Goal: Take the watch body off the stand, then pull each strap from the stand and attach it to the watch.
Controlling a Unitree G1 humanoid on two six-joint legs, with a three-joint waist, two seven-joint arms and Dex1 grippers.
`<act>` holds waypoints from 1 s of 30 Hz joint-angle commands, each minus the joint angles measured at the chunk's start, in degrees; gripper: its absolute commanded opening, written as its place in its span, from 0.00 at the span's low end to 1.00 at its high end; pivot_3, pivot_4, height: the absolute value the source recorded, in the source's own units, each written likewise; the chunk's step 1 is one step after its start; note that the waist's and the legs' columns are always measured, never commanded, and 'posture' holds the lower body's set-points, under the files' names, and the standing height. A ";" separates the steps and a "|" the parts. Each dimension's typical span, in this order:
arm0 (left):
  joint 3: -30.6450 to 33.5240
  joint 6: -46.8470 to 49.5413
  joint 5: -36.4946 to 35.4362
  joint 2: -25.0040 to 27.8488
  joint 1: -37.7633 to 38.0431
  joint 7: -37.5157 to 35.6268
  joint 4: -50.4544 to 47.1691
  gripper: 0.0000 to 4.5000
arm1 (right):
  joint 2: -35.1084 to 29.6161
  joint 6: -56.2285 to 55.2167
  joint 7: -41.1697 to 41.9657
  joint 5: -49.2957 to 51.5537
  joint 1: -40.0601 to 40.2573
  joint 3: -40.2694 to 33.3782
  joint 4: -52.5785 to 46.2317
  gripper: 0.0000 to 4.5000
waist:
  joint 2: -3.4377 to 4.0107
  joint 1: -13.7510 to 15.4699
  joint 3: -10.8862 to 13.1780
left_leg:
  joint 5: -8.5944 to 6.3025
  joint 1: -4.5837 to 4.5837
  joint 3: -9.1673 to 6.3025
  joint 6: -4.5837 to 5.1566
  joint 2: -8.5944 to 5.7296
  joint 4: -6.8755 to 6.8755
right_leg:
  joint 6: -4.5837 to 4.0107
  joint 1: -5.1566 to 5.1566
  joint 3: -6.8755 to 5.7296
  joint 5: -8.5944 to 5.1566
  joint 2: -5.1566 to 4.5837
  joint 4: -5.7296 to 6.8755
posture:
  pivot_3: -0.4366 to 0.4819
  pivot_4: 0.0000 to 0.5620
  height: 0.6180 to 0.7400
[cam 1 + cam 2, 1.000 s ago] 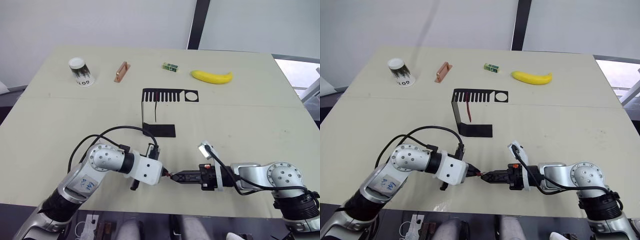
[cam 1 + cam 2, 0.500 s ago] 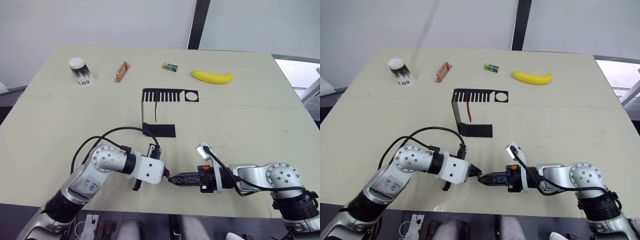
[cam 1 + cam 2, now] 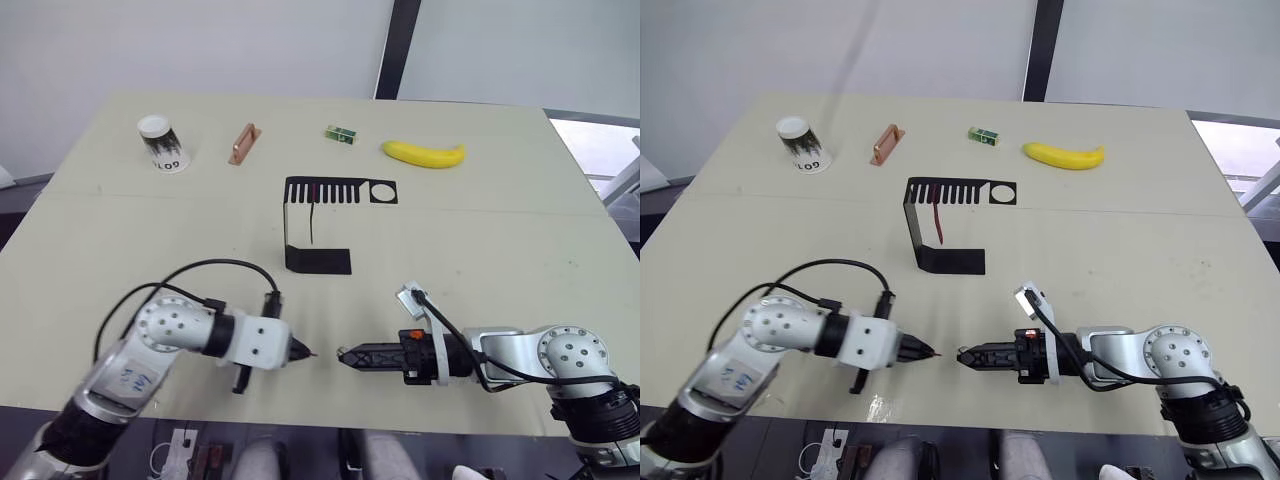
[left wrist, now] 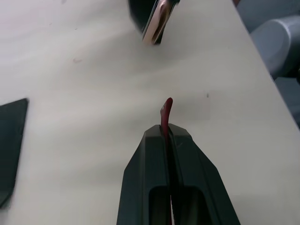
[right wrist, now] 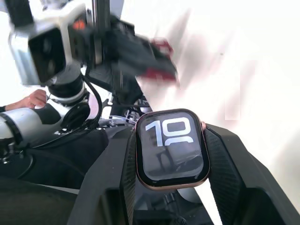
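The watch body [image 5: 171,147] is clamped between the two black fingers of the right gripper [image 3: 345,354], low over the near part of the table [image 3: 520,250], with its dark screen and light marks turned toward the right wrist camera. One dark red strap [image 4: 165,115] is pinched edge-on between the closed fingers of the left gripper [image 3: 303,352], its tip projecting past the fingertips. The two grippers are aimed at each other, tip to tip, and are separated by a clear gap. The stand [image 3: 318,228] is located farther back, near the table centre, and the second strap [image 3: 937,222] is seen hanging from one slot of its top plate. A banana [image 3: 424,153], a small green block [image 3: 341,133], a copper-coloured piece [image 3: 242,143] and an overturned paper cup [image 3: 163,143] are lined up along the far edge.
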 commanded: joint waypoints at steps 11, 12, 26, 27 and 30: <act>-3.84 7.96 -4.08 -1.05 -8.76 2.18 -6.58 0.00 | 1.66 1.98 4.02 -5.56 -3.87 -0.39 6.60 0.35 | -0.02 -0.08 -0.01 | 0.02 -0.02 0.01 -0.03 -0.01 0.02 | 0.01 -0.02 0.00 0.00 0.03 0.06 | 0.48 0.27 1.00; -4.49 8.27 -3.73 -1.42 -9.34 2.60 -6.40 0.00 | 1.90 2.15 4.21 -5.93 -4.06 -0.39 6.89 0.35 | -0.02 -0.05 -0.02 | 0.02 -0.02 0.01 -0.03 0.00 0.02 | 0.01 -0.03 0.00 0.00 0.04 0.05 | 0.48 0.27 1.00; -11.46 9.44 3.59 -5.55 -11.04 7.63 -4.51 0.00 | 3.51 2.51 0.90 -1.23 -5.62 -1.56 8.45 0.35 | -0.02 0.01 -0.02 | 0.02 -0.04 0.00 -0.03 -0.01 0.04 | 0.01 -0.03 0.00 0.01 0.03 0.16 | 0.48 0.27 1.00; -11.54 9.30 3.84 -5.68 -11.22 7.71 -4.31 0.00 | 3.50 2.49 0.71 -0.98 -5.55 -1.48 8.32 0.35 | -0.02 -0.01 -0.02 | 0.02 -0.04 0.00 -0.03 -0.01 0.04 | 0.01 -0.03 0.00 0.01 0.03 0.15 | 0.48 0.27 1.00; -11.15 8.89 3.97 -5.86 -11.42 7.63 -3.85 0.00 | 3.43 2.51 0.29 -0.48 -5.58 -1.27 8.26 0.35 | -0.02 0.00 -0.02 | 0.02 -0.04 0.00 -0.03 -0.01 0.04 | 0.01 -0.03 0.00 0.00 0.03 0.15 | 0.48 0.27 1.00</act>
